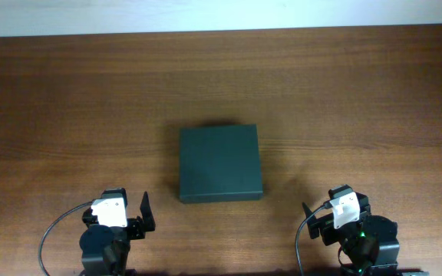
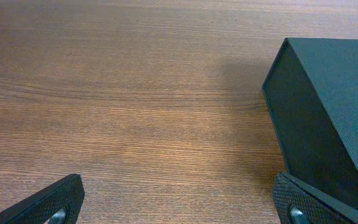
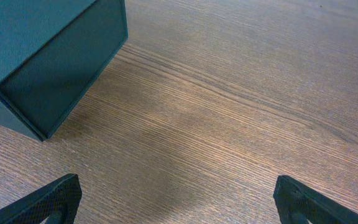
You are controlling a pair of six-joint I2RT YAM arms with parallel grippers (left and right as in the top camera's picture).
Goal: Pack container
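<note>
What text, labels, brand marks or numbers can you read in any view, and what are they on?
None. No readable text shows in any view.
The container is plain dark green on its top and visible sides, with no label or logo.
The table shows only wood grain.

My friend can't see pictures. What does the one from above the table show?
A closed dark green container sits in the middle of a brown wooden table. The robot's left pincer and right pincer sit at the bottom of the picture, one on each side of it, touching nothing.
</note>
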